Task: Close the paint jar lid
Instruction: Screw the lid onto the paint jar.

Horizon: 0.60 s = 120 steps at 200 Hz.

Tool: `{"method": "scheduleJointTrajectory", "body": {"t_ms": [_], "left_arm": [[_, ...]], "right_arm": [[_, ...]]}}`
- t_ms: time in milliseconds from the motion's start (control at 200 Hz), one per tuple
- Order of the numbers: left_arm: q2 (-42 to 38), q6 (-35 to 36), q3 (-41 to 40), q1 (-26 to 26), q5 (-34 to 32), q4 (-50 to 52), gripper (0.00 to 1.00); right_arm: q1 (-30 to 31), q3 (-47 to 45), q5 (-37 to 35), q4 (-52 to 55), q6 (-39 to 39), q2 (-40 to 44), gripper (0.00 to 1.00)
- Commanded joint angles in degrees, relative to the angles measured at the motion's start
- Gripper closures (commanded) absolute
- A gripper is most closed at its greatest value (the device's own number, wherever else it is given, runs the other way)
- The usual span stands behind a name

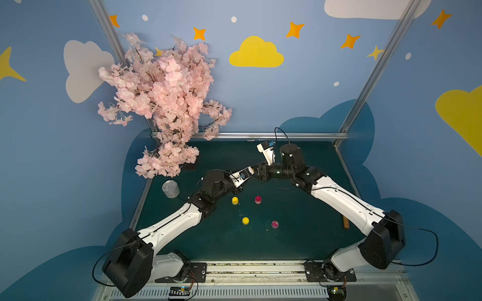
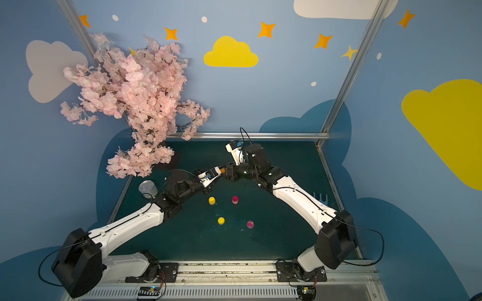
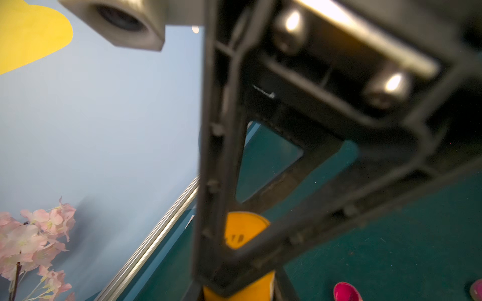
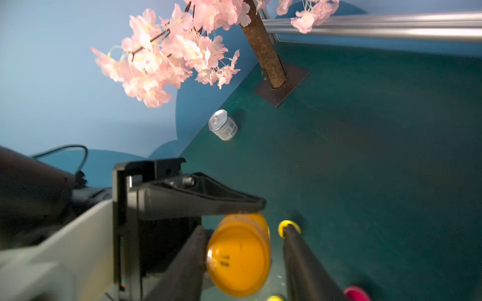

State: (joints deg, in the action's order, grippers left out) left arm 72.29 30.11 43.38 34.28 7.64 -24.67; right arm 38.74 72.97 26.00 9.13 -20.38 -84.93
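Observation:
A small orange paint jar (image 4: 238, 256) is held in the air over the middle of the green table (image 1: 300, 234). My left gripper (image 3: 238, 289) is shut on its body (image 3: 242, 288), and one of its black fingers (image 4: 208, 202) lies along the jar's side. My right gripper (image 4: 246, 232) faces it from the other side with its fingers (image 4: 302, 258) on either side of the jar's round orange end. The jaws stand open, with a gap at one finger. In both top views the two grippers meet tip to tip, showing only a sliver of orange (image 1: 252, 170) (image 2: 223, 170). I cannot tell the lid from the jar body.
Two yellow jars (image 1: 235, 200) (image 1: 245, 220) and two pink jars (image 1: 258, 199) (image 1: 275, 224) stand on the table nearer the front. A tin can (image 1: 170, 189) lies at the left edge below the pink blossom tree (image 1: 167, 104). A wooden piece (image 1: 345, 223) lies under the right arm.

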Motion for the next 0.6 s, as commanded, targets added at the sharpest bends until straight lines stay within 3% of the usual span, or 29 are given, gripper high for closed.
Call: {"method": "scheduleJointTrajectory", "body": {"t_ms": [0, 365, 596], "left_arm": [[-1.34, -4.06, -0.23, -0.83, 3.47, 1.54, 0.76], [-1.23, -9.30, -0.88, -3.60, 17.70, 4.99, 0.75], [-0.49, -9.49, -0.09, -3.60, 17.86, 4.36, 0.75]], "right_arm": [[-0.89, -2.77, -1.46, -0.51, -0.21, 4.10, 0.38], [-2.79, -6.35, 5.32, -5.15, 2.93, 7.14, 0.33], [-2.20, -4.06, 7.88, -2.65, 3.02, 4.18, 0.37]]}}
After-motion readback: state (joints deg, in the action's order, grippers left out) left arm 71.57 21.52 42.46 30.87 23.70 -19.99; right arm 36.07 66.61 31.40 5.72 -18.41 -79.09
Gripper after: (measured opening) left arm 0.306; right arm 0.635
